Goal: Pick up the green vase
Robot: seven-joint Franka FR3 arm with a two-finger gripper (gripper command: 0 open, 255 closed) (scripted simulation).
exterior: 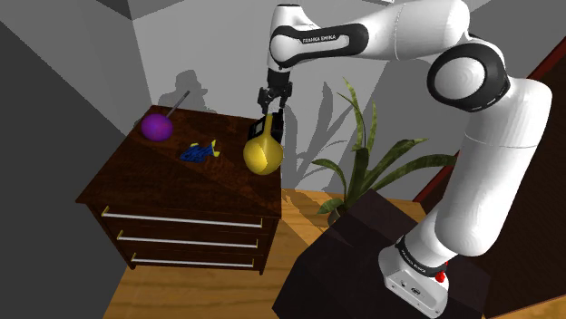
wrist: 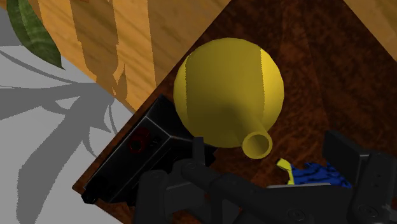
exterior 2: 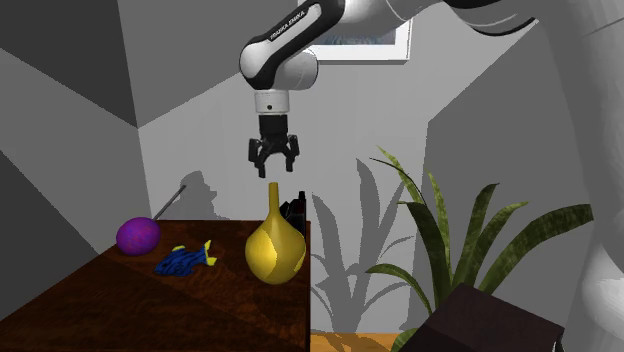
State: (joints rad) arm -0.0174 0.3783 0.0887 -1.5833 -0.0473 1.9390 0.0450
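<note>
In the shoulder view, the white arm (exterior: 399,41) is reaching from its stand (exterior: 381,254) up and over to the dark dresser (exterior: 181,186). Its wrist is pointing straight down. The claw (exterior: 274,107) is hanging just over the thin neck of the vase (exterior: 262,154). The vase is showing yellow, with a round belly. It is standing upright near the dresser's right edge in this view. A blue toy (exterior: 198,151) and a purple ball (exterior: 156,126) are lying further left.

In the second exterior view, the claw (exterior 2: 273,160) is standing open above the vase (exterior 2: 275,250). There is a gap between them, and the claw is holding nothing.

In the wrist view, the camera is looking down on the vase (wrist: 222,89). The fingers (wrist: 343,149) are spreading wide and touching nothing. A black box (wrist: 137,159) is lying right beside the vase.
</note>
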